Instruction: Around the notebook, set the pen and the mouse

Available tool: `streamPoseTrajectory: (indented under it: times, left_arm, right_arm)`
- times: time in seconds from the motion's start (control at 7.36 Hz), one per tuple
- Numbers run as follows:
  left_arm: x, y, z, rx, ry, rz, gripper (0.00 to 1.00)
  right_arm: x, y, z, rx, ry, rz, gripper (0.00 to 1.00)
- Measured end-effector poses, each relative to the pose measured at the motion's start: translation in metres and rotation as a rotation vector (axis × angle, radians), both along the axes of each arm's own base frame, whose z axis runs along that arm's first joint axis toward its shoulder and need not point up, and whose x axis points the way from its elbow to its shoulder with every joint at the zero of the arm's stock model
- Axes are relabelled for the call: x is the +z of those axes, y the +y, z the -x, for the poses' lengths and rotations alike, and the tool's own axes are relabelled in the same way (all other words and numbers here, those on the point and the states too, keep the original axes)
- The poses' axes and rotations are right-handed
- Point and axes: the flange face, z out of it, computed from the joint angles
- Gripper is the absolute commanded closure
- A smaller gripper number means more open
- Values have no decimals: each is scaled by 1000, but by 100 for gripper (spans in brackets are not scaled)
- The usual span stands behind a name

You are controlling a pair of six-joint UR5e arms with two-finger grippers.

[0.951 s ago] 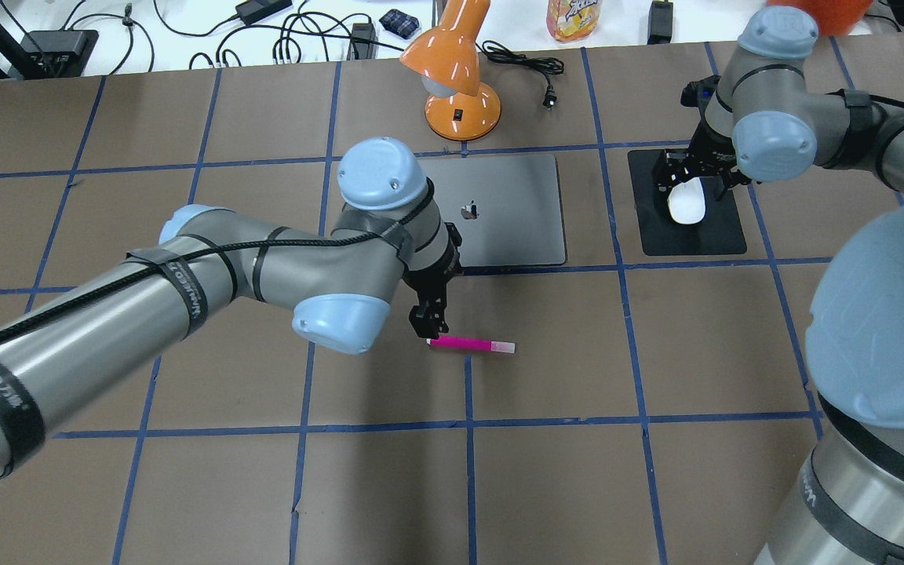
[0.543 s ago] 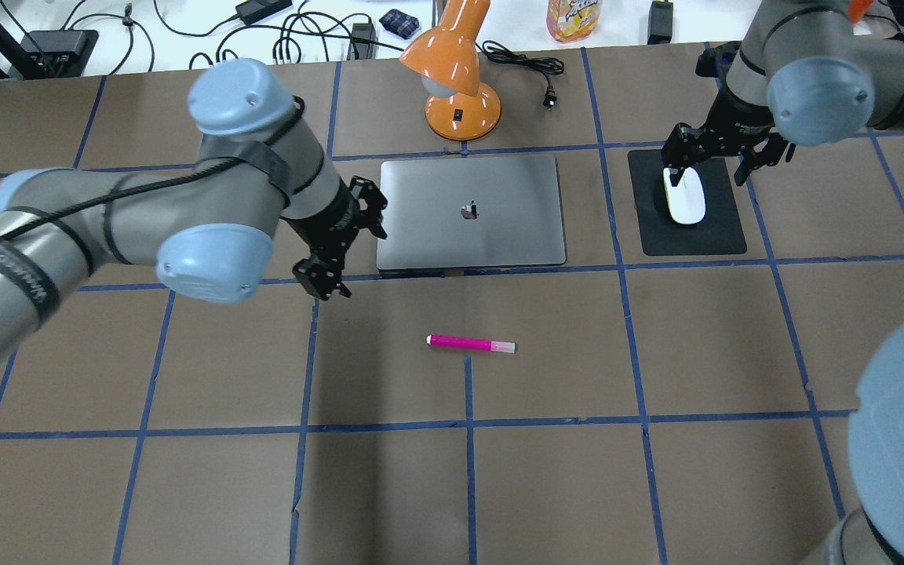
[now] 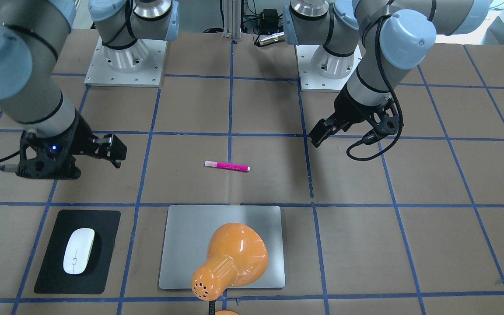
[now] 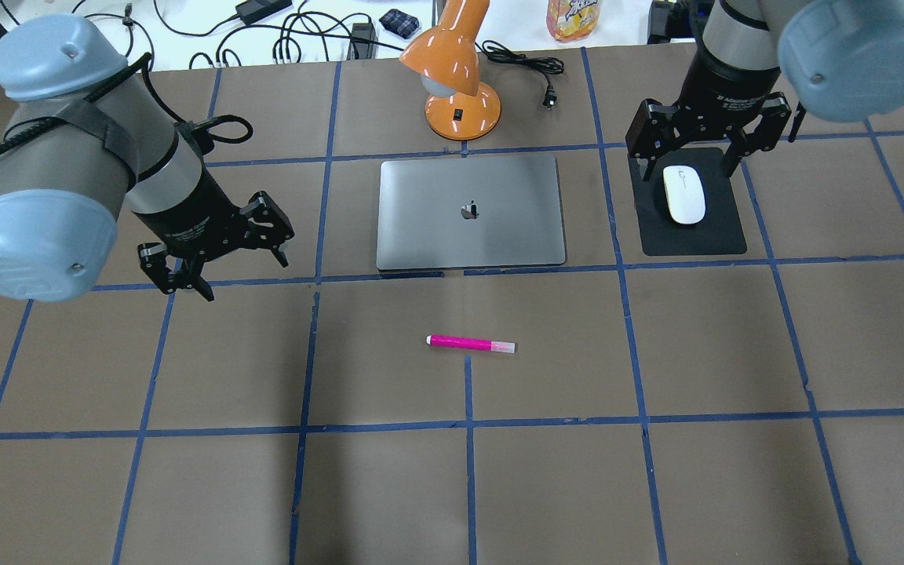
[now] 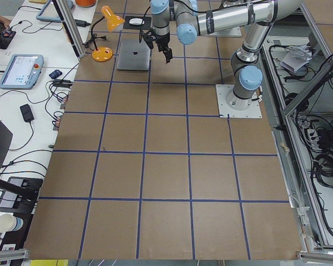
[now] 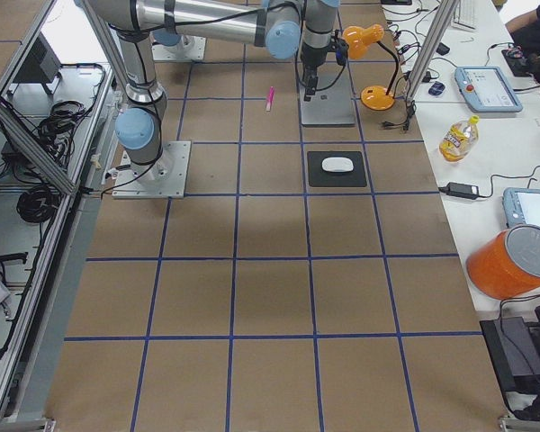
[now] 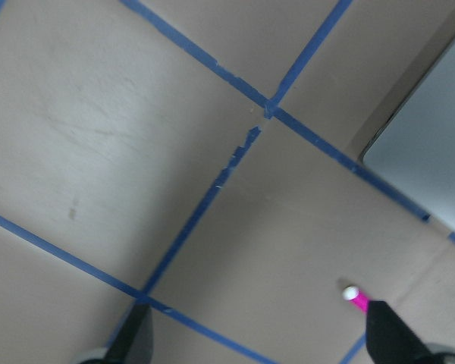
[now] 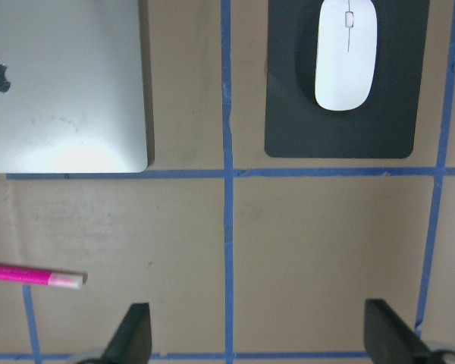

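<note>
Lying flat: slim magenta pen (image 4: 471,344), pale cap; left hand (image 4: 244,275), right hand (image 4: 686,161) wide open, empty.

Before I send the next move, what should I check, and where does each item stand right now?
1. Left gripper open, holding nothing: ok.
2. Right gripper open, empty, raised off the mouse: ok.
3. Pen lies flat on the table, on the robot's side of the notebook, apart from it: ok.
4. Mouse rests on the black mat, on the notebook's right, not touching it: ok.
5. Orange lamp beyond the notebook, clear of both arms: ok.
</note>
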Motion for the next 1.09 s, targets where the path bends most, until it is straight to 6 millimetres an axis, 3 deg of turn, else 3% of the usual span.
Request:
streamPoseTrajectory:
  times: [0.14,0.27,0.41,0.68,1.09]
  left_arm:
    - [13,7,-1,-94,-8,-2,0]
    - [30,7,2,-147,2,17,0]
    - [45,3,5,-201,19,37,0]
    - [62,1,3,-304,5,55,0]
    - [61,-2,1,-332,-3,46,0]
  right_arm:
    - [26,24,-3,-13,1,4,0]
    - [40,36,-6,-34,2,7,0]
    - [50,37,-9,-45,2,17,0]
    - [66,19,-13,-47,-3,36,0]
    - [71,9,-17,-40,-2,33,0]
